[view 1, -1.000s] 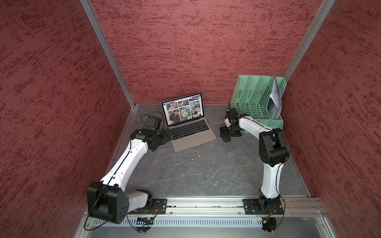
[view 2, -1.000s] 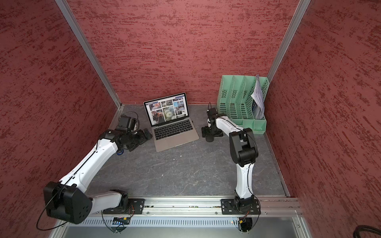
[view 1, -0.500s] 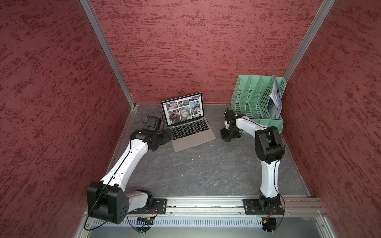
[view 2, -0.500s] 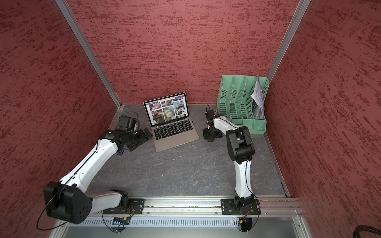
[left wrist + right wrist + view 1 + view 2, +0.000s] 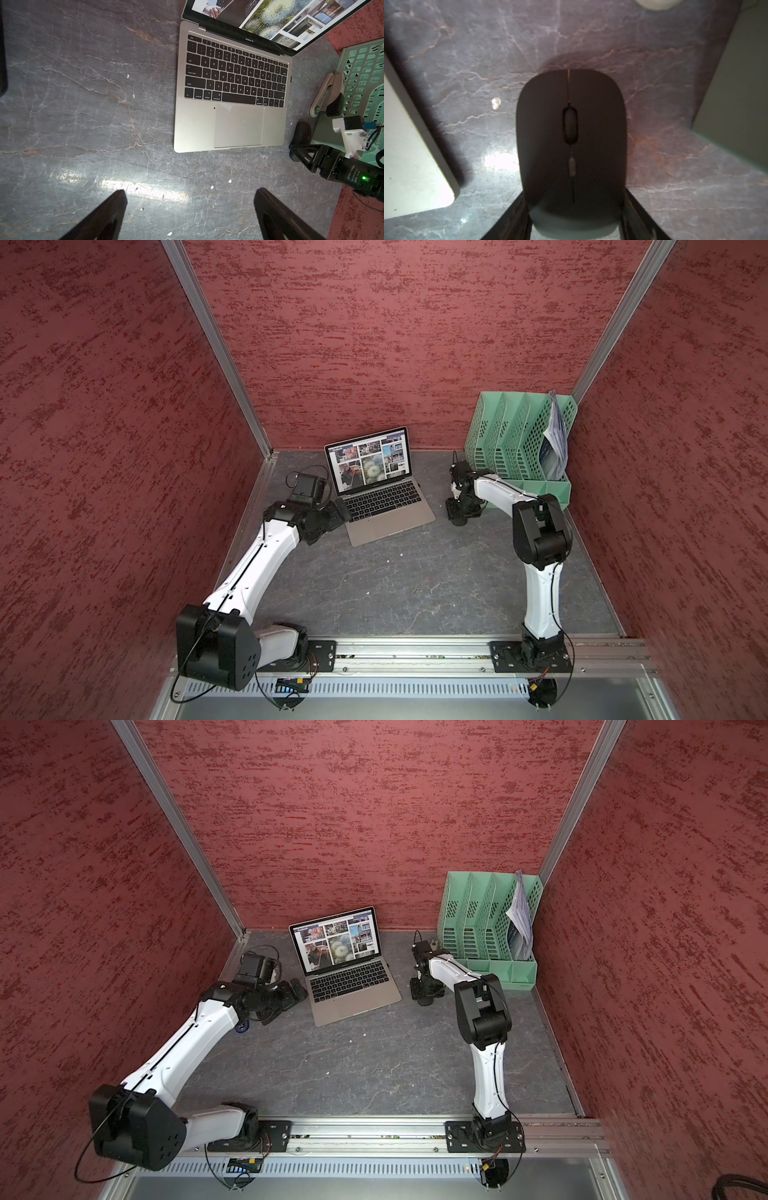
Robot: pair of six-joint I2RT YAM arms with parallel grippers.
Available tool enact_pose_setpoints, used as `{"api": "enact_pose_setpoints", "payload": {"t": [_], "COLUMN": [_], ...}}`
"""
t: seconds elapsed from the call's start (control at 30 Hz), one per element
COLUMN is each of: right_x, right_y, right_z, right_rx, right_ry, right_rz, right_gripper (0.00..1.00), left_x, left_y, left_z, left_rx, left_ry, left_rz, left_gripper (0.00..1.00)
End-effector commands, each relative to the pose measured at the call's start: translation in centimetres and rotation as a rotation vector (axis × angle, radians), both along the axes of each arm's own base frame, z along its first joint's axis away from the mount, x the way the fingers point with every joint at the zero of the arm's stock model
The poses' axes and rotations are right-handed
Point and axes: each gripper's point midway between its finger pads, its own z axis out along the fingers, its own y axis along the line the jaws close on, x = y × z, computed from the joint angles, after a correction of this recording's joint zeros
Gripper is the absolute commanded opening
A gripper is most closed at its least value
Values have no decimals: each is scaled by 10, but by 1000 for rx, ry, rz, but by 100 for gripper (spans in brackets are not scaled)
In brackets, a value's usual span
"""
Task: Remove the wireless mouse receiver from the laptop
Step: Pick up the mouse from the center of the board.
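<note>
Your laptop (image 5: 386,522) sits open near the far edge of the tabletop (image 5: 415,585), left of the middle, with its screen toward the back wall. The receiver (image 5: 290,78) is plugged in: a tiny dark stub on the laptop's right edge, level with the keyboard and barely visible in the left wrist view.

Your left claw (image 5: 191,192) hangs wide open and empty, well above the tabletop just beside the laptop's left edge. Lowered there, it could, I judge, steady the laptop against a sideways pull.

Your right claw (image 5: 575,197) is not at the receiver. It is down over the black mouse (image 5: 571,104), which lies between the laptop's right edge and the green file rack (image 5: 519,439) in the far right corner. One finger stands on each side of the mouse's rear. They are gripping it, not only flanking it.

The mouse lies on the way to the receiver, so clearing it probably comes first.
</note>
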Motion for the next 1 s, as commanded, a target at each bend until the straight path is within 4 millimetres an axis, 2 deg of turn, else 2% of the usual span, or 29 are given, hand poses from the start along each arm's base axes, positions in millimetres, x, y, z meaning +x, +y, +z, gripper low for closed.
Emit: {"api": "enact_pose_setpoints", "payload": {"t": [0.0, 0.13, 0.23, 0.3, 0.43, 0.57, 0.73, 0.97], "right_x": [-8, -13, -25, -35, -60, -78, -86, -90], "right_y": [3, 20, 40, 59, 102, 130, 160, 183], "right_z": [14, 50, 80, 98, 132, 145, 143, 156], "right_rx": [-15, 7, 39, 84, 204, 293, 305, 344], "right_ry": [-20, -95, -151, -192, -298, -318, -305, -336], "right_rz": [27, 135, 245, 327, 522, 654, 741, 788], "right_gripper": [55, 56, 57, 56, 57, 58, 58, 58], "left_x": [4, 6, 7, 6, 4, 0, 6, 14], "left_y": [-4, -15, -29, -42, -84, -113, -136, -152], "left_z": [0, 12, 25, 31, 36, 35, 38, 21], "left_rx": [-25, -66, -115, -172, -386, -475, -575, -560], "left_ry": [-11, -23, -28, -18, 16, 34, -2, -11], "left_rz": [-10, -62, -131, -182, -308, -380, -368, -334], "left_gripper": [100, 100, 100, 100, 100, 100, 100, 100]}}
